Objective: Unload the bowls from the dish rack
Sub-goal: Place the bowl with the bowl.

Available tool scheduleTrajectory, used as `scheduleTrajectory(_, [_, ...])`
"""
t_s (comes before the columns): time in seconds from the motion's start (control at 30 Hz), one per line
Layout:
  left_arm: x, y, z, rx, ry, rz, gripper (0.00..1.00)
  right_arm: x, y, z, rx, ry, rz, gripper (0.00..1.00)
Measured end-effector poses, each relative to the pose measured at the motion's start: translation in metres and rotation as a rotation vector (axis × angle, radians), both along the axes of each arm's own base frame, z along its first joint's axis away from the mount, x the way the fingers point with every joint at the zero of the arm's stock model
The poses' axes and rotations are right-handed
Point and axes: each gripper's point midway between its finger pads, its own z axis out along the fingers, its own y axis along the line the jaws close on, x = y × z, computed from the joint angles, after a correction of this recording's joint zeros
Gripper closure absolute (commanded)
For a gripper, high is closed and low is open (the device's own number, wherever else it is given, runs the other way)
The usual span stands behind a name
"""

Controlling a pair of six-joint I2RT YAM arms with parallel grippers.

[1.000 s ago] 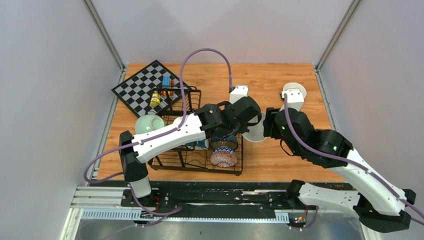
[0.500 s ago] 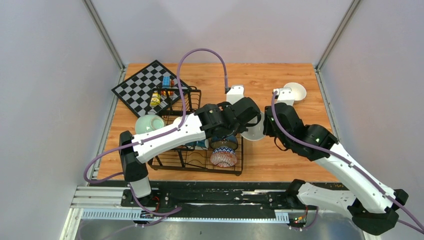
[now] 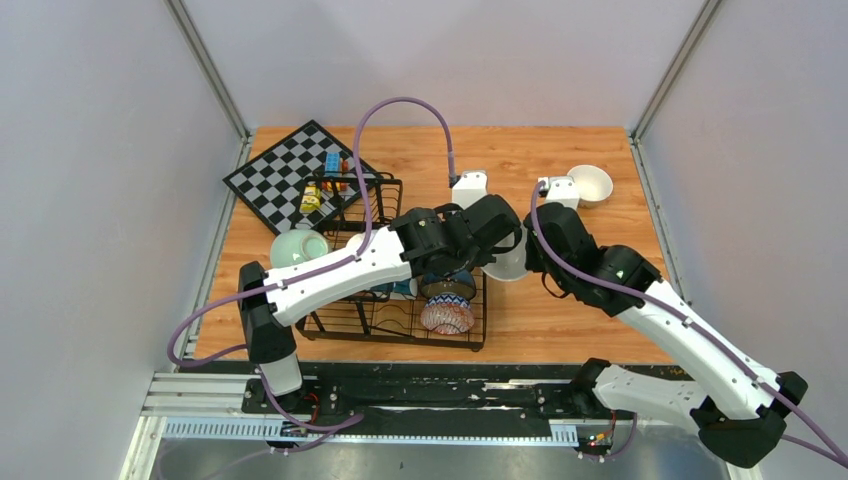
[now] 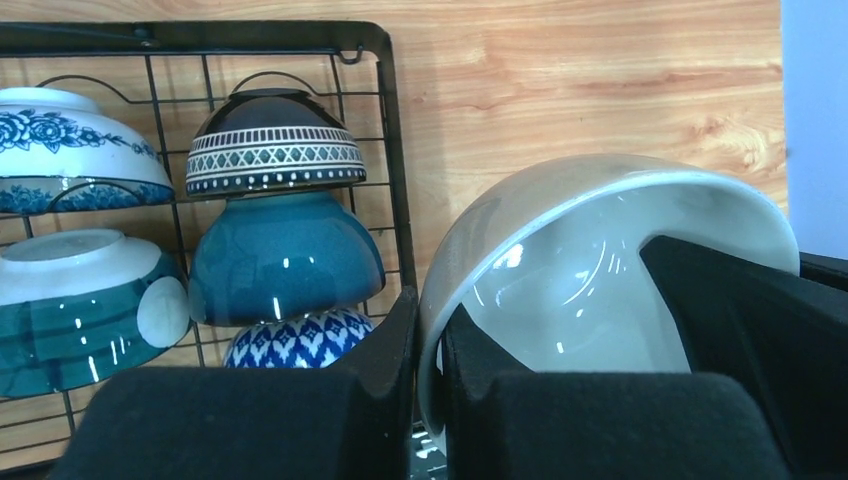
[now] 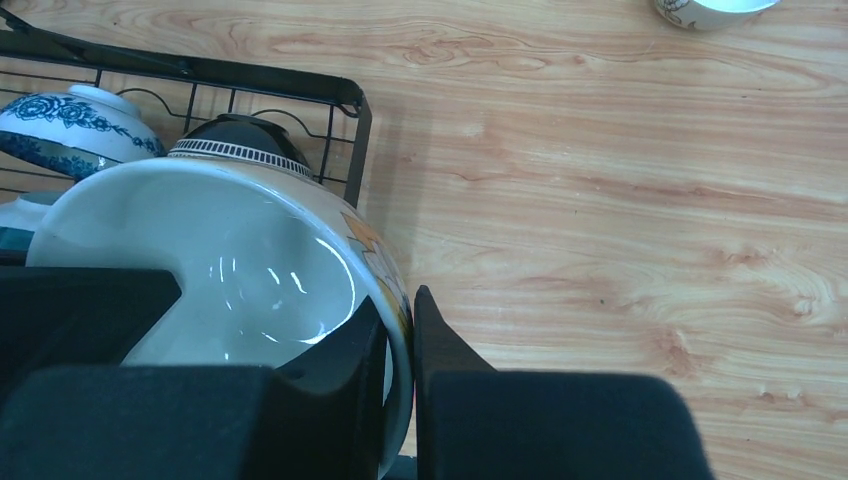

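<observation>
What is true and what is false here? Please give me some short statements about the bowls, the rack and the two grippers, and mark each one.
1. The left gripper and the right gripper both pinch the rim of one white bowl. True.
2. The dish rack holds no bowls. False: several bowls sit in it, among them a teal bowl.
3. A small white bowl stands on the table near its far right corner. True.
4. The chessboard lies at the near right corner of the table. False: it lies at the far left corner, behind the dish rack.
</observation>
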Motion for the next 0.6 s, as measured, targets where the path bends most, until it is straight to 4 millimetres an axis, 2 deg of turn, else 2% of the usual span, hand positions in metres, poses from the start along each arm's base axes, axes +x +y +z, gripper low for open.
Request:
scheduleTrajectory(0.13, [0.002,-0.004,0.002,-0.016,-0.005,-0.012,0.41,-0.002,-0.002,-0.002,-0.024,0.006,0.016,1.0])
scheduleTrajectory(0.23, [0.004,-0.011,0.009,-0.044,-0.024,-0.033,0.02,-0.006,-0.006,-0.007,-0.067,0.028,0.038,1.0])
scheduleTrajectory(0.43, [0.005,-0.017,0.032,-0.087,-0.085,-0.096,0.0,-0.007,-0.012,0.002,-0.127,0.032,0.067,1.0])
scheduleTrajectory(0.53, [0.004,-0.011,0.059,-0.123,-0.142,-0.125,0.0,-0.001,-0.023,0.006,-0.131,0.035,0.038,1.0])
scheduleTrajectory(0.6, [0.004,-0.003,0.084,-0.162,-0.194,-0.139,0.0,0.007,-0.04,0.003,-0.115,0.063,-0.019,1.0])
